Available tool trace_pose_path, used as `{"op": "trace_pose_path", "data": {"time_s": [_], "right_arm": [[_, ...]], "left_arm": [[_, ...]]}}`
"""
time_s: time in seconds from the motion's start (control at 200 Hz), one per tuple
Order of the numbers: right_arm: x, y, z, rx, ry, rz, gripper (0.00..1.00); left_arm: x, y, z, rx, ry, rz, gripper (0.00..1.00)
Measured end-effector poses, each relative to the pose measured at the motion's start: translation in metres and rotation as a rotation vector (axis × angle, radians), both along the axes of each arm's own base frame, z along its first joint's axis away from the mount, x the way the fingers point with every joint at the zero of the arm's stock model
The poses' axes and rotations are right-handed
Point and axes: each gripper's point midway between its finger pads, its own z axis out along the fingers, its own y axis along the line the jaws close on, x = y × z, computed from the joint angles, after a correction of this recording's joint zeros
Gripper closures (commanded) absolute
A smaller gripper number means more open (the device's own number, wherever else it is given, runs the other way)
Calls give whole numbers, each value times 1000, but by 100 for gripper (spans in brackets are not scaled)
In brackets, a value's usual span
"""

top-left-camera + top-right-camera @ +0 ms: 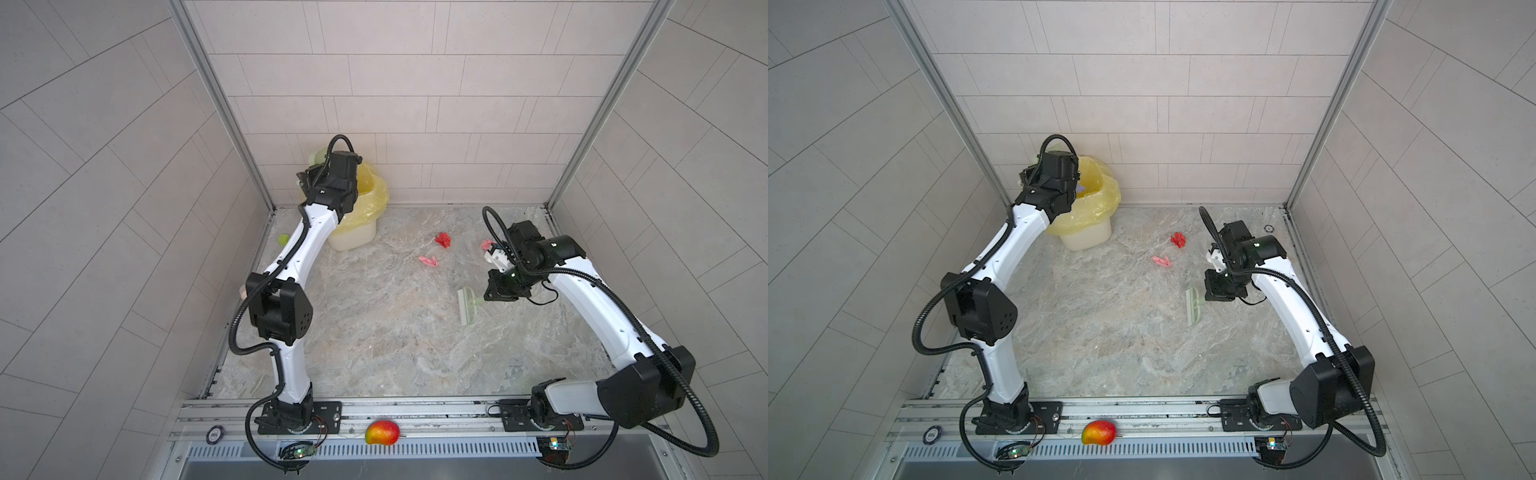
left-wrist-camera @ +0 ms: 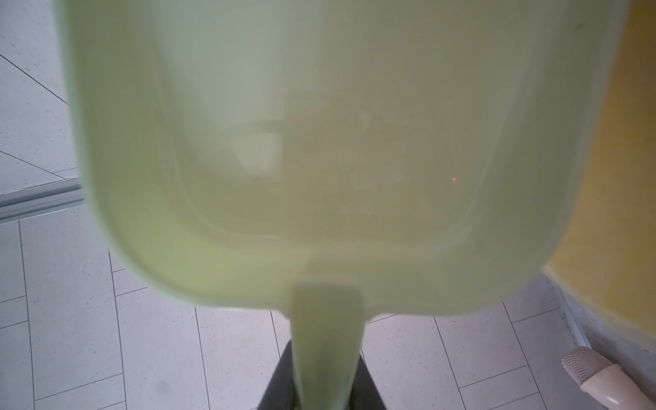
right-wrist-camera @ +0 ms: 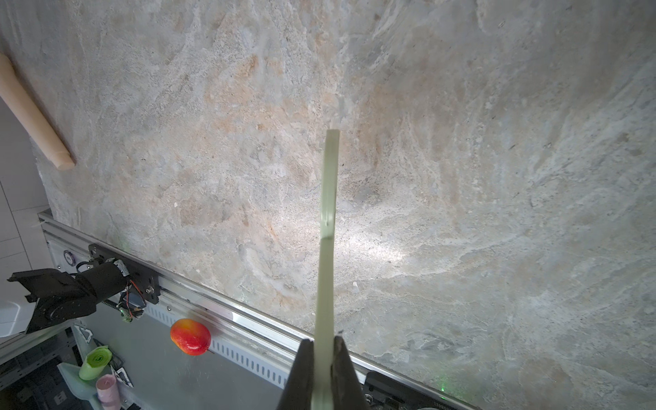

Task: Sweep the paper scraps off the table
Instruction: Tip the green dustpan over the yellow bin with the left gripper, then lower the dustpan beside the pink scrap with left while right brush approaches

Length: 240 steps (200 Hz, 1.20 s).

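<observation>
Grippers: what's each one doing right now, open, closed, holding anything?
Left gripper: closed on the handle of the pale green dustpan.
Right gripper: closed on the handle of the pale green brush.

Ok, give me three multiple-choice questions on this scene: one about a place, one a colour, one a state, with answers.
1. Where is the mango? A beside the bin; B on the front rail; C in the bin.
2. What colour is the bin bag? A yellow; B black; C blue.
3. What is the right tool doing? A hanging open, empty; B shut on the brush; C shut on a scrap.
Answers: 1 B, it lies on the metal rail in both top views; 2 A, yellow plastic drapes the rim; 3 B, the right wrist view shows it clamped on the handle.
</observation>
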Motion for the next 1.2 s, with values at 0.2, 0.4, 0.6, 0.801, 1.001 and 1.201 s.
{"op": "trace_pose_path", "data": {"time_s": [0.2,0.4,0.6,0.801,1.001,1.201], "right_arm": [[0,-3,1,-1,-2,-4,100],[0,-4,1,-1,-4,-7,100],[1,-10,0,-36,-16,1,100],[17,-37,5,-131,-64,-25,100],[48,-44,9,-167,-130,-10,100],[77,-34,20,-213,-242,74,100]], "left_arm": [[2,0,-2,19,11,-3,100],[1,-3,2,-17,-46,5,100],[-21,-32,17,-204,-178,-52,100],[-67,-92,32,-525,-298,-208,100],[-106,-142,-30,-813,-203,-275,100],[-145,-162,-138,-1025,23,-166,100]]}}
